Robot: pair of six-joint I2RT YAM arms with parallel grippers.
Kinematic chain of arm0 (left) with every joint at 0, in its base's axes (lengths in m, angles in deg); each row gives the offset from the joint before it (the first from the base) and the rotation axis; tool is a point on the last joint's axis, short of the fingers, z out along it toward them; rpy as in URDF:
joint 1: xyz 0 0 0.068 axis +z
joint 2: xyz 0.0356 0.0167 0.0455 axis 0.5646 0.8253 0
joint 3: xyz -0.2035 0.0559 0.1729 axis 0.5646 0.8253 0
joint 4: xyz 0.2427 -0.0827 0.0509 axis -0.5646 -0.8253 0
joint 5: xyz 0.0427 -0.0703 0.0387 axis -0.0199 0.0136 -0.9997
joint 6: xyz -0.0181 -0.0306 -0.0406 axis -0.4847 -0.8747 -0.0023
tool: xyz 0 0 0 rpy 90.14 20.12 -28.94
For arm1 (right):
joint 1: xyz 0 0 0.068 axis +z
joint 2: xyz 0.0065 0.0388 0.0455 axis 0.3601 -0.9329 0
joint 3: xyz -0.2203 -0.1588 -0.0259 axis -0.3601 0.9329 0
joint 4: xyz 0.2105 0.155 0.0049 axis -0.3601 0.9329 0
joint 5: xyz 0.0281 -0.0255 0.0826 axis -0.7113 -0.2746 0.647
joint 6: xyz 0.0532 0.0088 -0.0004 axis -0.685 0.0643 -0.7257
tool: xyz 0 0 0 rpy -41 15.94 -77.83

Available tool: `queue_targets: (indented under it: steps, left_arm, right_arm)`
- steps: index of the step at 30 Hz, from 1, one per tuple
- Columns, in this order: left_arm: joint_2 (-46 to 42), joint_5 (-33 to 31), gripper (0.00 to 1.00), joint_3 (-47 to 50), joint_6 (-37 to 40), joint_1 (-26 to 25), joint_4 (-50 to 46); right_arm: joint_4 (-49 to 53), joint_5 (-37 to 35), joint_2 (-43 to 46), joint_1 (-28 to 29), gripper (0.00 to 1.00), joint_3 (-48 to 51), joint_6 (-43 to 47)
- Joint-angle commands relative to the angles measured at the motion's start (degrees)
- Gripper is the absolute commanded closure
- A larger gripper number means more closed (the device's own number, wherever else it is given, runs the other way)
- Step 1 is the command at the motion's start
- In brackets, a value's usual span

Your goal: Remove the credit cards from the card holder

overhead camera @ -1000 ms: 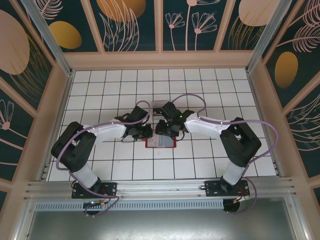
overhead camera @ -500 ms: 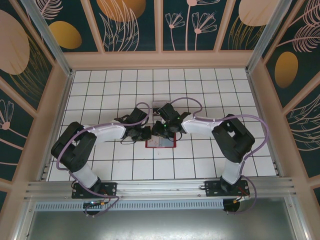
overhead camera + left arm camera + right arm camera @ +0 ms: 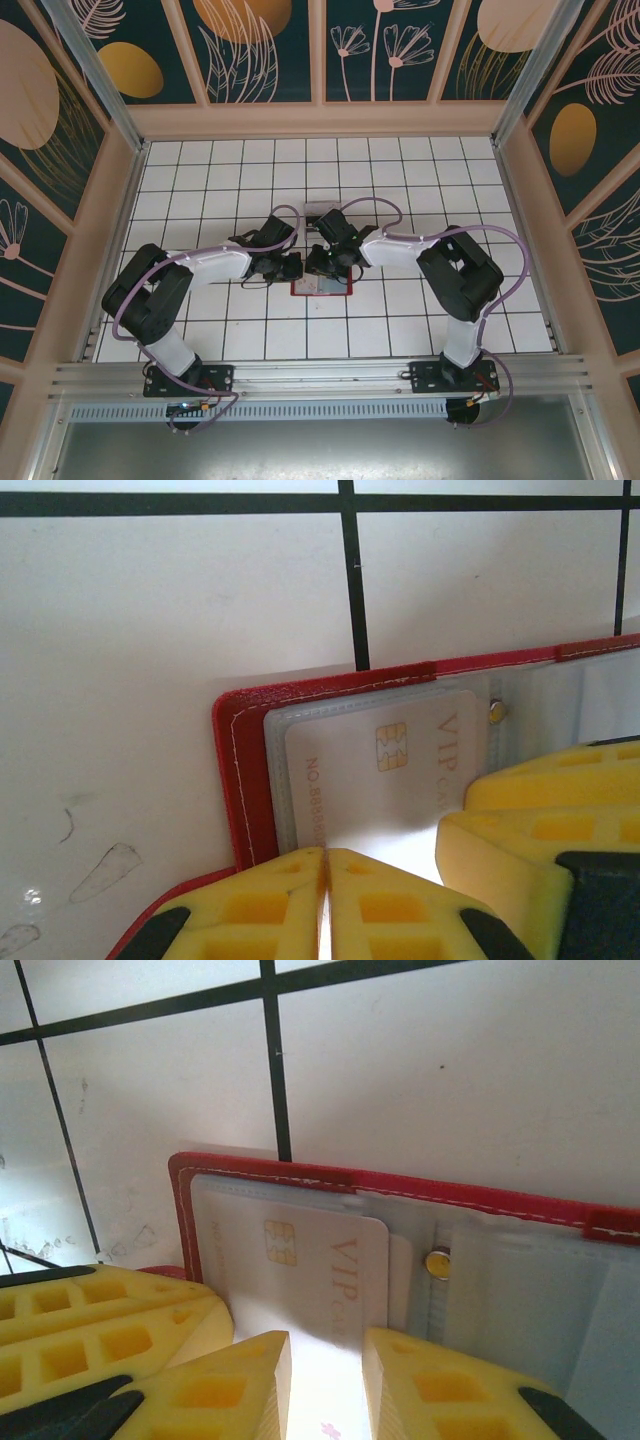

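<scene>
The red card holder [image 3: 323, 287] lies open on the white tiled floor, between the two grippers. A pale VIP credit card [image 3: 400, 770] with a gold chip sits in its left see-through sleeve [image 3: 310, 1260]. My left gripper [image 3: 325, 880] is shut, its yellow fingers meeting at the card holder's [image 3: 245, 770] near left edge, over the card. My right gripper [image 3: 325, 1380] hovers low over the same card, jaws a narrow gap apart with the card's pale face showing between them. Whether either one pinches the card is hidden. A second card edge peeks out beside the first.
A brass snap [image 3: 437, 1262] marks the holder's fold. The two grippers [image 3: 305, 264] stand almost touching over the holder. Wooden walls [image 3: 320, 118] enclose the tiled floor [image 3: 200, 190] on three sides; the arm bases sit along the near rail [image 3: 320, 375].
The right arm has drawn in leftward and its jaws have narrowed over the card. The left gripper has stayed shut in place on the holder.
</scene>
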Motion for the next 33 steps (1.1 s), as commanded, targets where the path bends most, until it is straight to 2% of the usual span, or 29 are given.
queue_targets:
  steps: [1, 14, 24, 33]
  left_arm:
    - [-0.03, -1.13, 0.87, 1.05, -0.38, -0.17, -1.87]
    - [0.28, -2.00, 0.86, 0.78, -0.24, -0.22, -2.66]
    - [0.50, -2.01, 0.86, 0.41, -0.10, -0.18, -2.84]
    - [0.41, -2.16, 0.86, 0.11, -0.23, -0.21, -3.01]
  right_arm:
    - [6.26, -5.68, -0.92, 0.12, 0.73, -0.94, 1.56]
    - [8.82, -7.11, 0.40, 0.30, 0.75, -2.62, 2.35]
    - [4.13, -2.78, 1.53, 0.09, 0.79, -0.98, 1.30]
    - [5.19, -3.89, 3.91, 0.30, 0.80, -0.71, 1.32]
